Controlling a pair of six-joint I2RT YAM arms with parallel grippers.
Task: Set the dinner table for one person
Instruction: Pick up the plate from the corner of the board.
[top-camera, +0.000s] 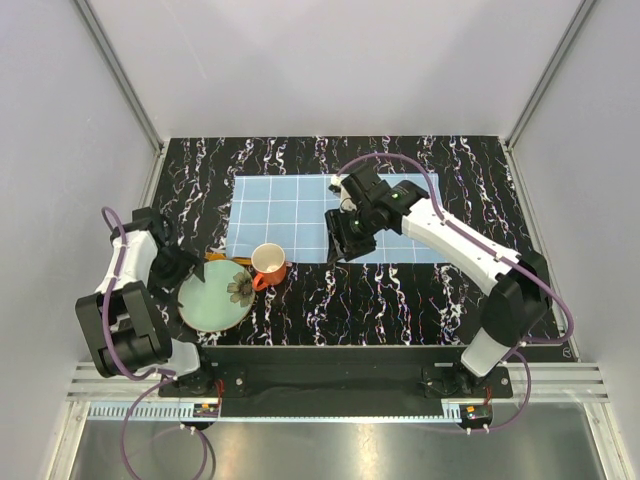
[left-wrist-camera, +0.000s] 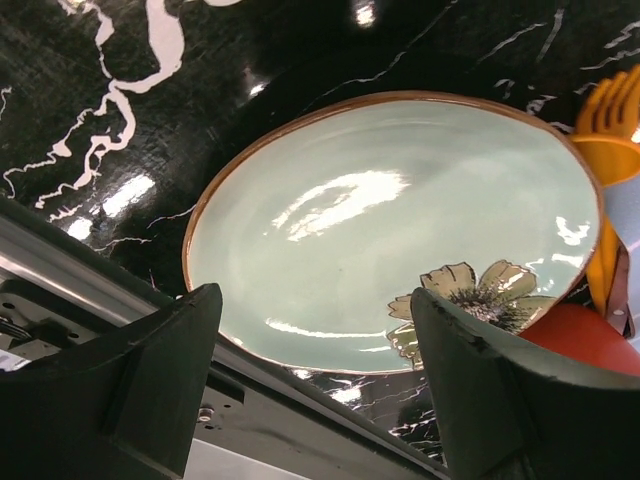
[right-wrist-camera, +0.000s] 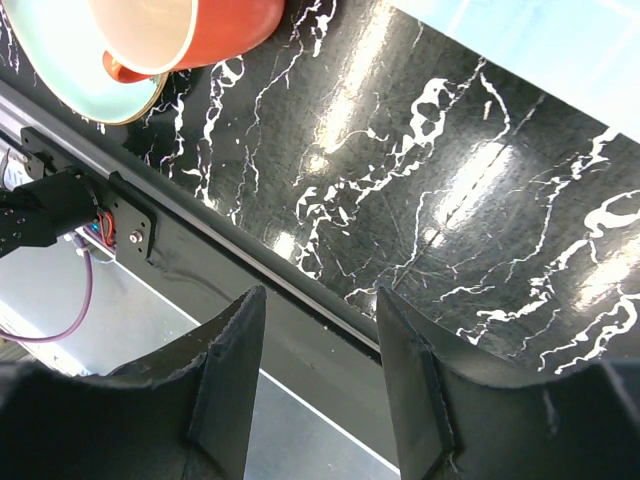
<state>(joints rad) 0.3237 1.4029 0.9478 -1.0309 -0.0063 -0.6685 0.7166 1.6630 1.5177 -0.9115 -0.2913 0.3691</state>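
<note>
Table: the black, white-veined table (top-camera: 400, 300) lies flat and fills the floor between the pale walls. Its long axis runs left to right across the top view. Its long near edge lies along the rail (top-camera: 340, 383) that carries the arm bases.
Placemat: the light blue gridded placemat (top-camera: 290, 215) is on the far middle of the table, its long side parallel to the table's.
Plate: the pale green plate (top-camera: 205, 305) with a brown rim sits at the near left of the table, close to the near edge. It has a flower print on the side towards the cup.
Cup: the orange-red cup (top-camera: 268, 262) stands upright at the plate's right edge, between plate and placemat, with a cream inside and its handle towards the near side. Whether it touches the plate's rim cannot be told.
Utensil: an orange utensil (left-wrist-camera: 612, 110) with a pronged end lies just beyond the plate, blurred in the wrist view.
Left gripper: the left gripper (left-wrist-camera: 315, 300) is over the plate's left side. Its jaws stand wide apart with nothing between them, and the plate shows through the gap.
Right gripper: the right gripper (right-wrist-camera: 320, 300) hangs above the placemat's near edge, right of the cup. Its jaws are partly open and empty, with bare table below them.
</note>
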